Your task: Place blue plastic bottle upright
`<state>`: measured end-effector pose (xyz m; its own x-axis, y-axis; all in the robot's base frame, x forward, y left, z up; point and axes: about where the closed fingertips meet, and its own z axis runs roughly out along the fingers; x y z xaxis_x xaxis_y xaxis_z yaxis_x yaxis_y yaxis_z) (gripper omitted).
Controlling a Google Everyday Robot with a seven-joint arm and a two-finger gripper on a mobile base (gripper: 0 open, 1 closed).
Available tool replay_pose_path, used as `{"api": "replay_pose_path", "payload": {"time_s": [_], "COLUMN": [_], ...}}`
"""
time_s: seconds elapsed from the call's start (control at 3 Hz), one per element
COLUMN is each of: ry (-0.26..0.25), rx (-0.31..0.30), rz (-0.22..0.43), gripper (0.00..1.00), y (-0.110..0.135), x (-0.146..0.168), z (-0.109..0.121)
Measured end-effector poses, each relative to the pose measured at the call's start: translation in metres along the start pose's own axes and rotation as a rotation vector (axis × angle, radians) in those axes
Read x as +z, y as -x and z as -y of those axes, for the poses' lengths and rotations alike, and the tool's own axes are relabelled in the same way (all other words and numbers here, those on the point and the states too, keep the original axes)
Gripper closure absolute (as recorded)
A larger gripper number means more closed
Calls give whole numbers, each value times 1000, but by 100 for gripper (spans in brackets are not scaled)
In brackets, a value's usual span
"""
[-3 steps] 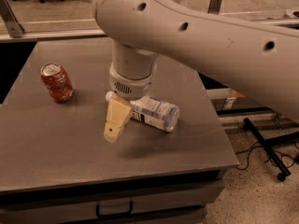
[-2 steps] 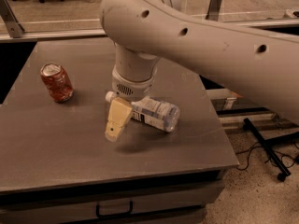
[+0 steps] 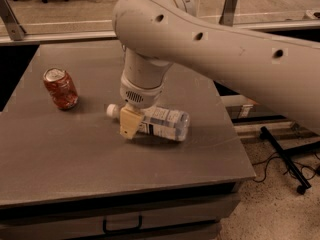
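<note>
Shifted a little across the view since a second ago, the big white arm (image 3: pixel 210 39) has carried its wrist lower and closer to the bottle, and the tool still overlaps the bottle's neck. That bulk fills the upper right of the camera view because the arm reaches down from above, which keeps the approach steep and clear of the other objects.

Below it, the grey table (image 3: pixel 75 164) carries everything. The blue plastic bottle (image 3: pixel 165 124) lies on its side near the table's middle, base toward the right edge and neck toward the left, so the task is not yet done: it has to be tipped up onto its base. The red soda can (image 3: pixel 60 88) stands upright well apart to the left, out of the way of any lift.

The gripper (image 3: pixel 128 128) sits at the neck end, touching or just in front of the bottle, probably chosen so the body can swing down under it. How far open it is, and whether it holds the bottle, I cannot tell. The white cap (image 3: pixel 112 110) pokes out just left of it
</note>
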<state>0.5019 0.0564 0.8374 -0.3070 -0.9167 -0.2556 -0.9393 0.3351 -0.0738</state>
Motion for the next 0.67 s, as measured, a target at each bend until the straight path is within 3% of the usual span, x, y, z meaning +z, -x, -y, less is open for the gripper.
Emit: {"api": "replay_pose_path", "payload": {"time_s": [0.67], "ry": [27], "rx": [-70], "rz": [67], "gripper": [89], "y": [6], "x": [-9], "z": [1]}}
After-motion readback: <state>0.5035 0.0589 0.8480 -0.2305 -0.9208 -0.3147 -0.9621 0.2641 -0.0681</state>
